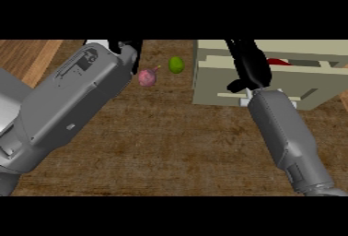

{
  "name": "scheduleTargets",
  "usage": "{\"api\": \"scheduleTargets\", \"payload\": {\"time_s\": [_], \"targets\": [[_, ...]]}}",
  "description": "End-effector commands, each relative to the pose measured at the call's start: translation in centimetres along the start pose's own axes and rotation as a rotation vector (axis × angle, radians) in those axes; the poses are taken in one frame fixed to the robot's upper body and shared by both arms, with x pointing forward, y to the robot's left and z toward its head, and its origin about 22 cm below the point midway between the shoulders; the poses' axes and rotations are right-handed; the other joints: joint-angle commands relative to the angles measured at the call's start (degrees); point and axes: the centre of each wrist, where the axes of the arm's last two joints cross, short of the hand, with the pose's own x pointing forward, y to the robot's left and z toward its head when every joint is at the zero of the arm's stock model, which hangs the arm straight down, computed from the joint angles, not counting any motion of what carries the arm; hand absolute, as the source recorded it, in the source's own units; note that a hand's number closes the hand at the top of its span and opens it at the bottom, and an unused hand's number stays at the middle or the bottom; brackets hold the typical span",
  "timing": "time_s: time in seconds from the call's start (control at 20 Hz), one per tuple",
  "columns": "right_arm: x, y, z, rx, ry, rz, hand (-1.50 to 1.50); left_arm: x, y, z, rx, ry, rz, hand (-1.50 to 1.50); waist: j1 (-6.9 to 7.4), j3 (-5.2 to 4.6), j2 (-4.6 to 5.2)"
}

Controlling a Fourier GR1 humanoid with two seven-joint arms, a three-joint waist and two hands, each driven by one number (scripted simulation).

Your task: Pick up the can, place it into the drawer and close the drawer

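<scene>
A cream drawer [211,78] stands open at the upper right of the brown counter. Inside it, a small patch of red shows, which looks like the can [279,61]; most of it is hidden behind my right hand. My right hand [249,64] lies stretched over the drawer's front part, fingers straight and pointing away, thumb low near the drawer's front wall, and it holds nothing I can see. My left hand [130,50] shows at the top left beyond its big grey forearm, fingers relaxed and holding nothing.
A green, lime-like fruit [176,64] and a pink round object [147,77] lie on the counter between the left hand and the drawer. A lighter wooden strip [34,55] runs along the far left.
</scene>
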Motion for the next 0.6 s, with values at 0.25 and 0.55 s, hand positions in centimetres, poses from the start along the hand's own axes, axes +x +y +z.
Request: {"api": "scheduleTargets", "payload": {"time_s": [0.25,0.55], "targets": [[-1.4,1.5,-0.4,-0.035,0.063,0.018,-1.5,1.0,1.5,0.4,-0.003,0.002,0.002,-1.5,0.9,0.96,1.29],[-3.3,-2.4,-3.6,-0.118,0.088,0.037,-1.5,1.3,3.1,0.3,-0.019,-0.008,-0.011,-1.5,2.14,0.97,1.85]]}}
